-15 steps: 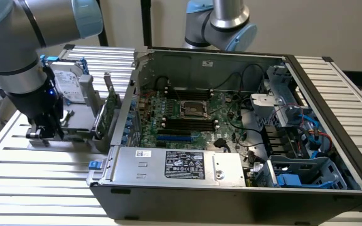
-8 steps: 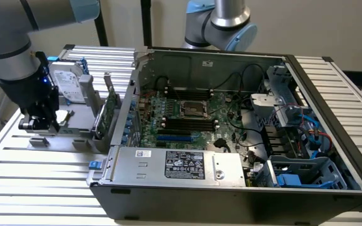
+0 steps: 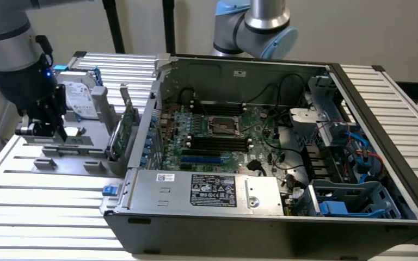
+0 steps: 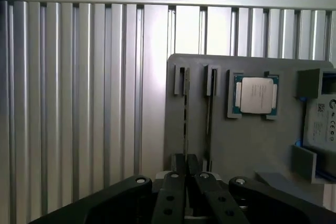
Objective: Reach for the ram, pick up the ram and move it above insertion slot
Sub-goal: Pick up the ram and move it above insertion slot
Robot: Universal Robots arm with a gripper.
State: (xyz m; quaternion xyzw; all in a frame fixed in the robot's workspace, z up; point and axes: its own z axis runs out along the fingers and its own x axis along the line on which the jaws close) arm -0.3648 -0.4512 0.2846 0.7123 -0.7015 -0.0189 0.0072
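The ram (image 4: pixel 185 121) is held on edge above a groove of the grey holder (image 4: pixel 252 145), showing as a thin dark strip. My gripper (image 4: pixel 185 176) is shut on its near end, one finger (image 4: pixel 173 184) on each side of the strip. In the exterior view the gripper (image 3: pixel 48 130) hangs low over the grey holder (image 3: pixel 71 155) at the exterior view's left, outside the open computer case (image 3: pixel 267 217). The black insertion slots (image 3: pixel 220 142) lie on the green motherboard (image 3: pixel 256 122) inside the case, well to the exterior view's right of the gripper.
A second thin stick (image 4: pixel 209 119) stands in the neighbouring groove. A processor chip (image 4: pixel 255 95) and a silver hard drive (image 4: pixel 325 124) also rest on the holder. A green expansion card (image 3: pixel 129 125) stands between holder and case wall. A second arm (image 3: pixel 260 27) rises behind the case.
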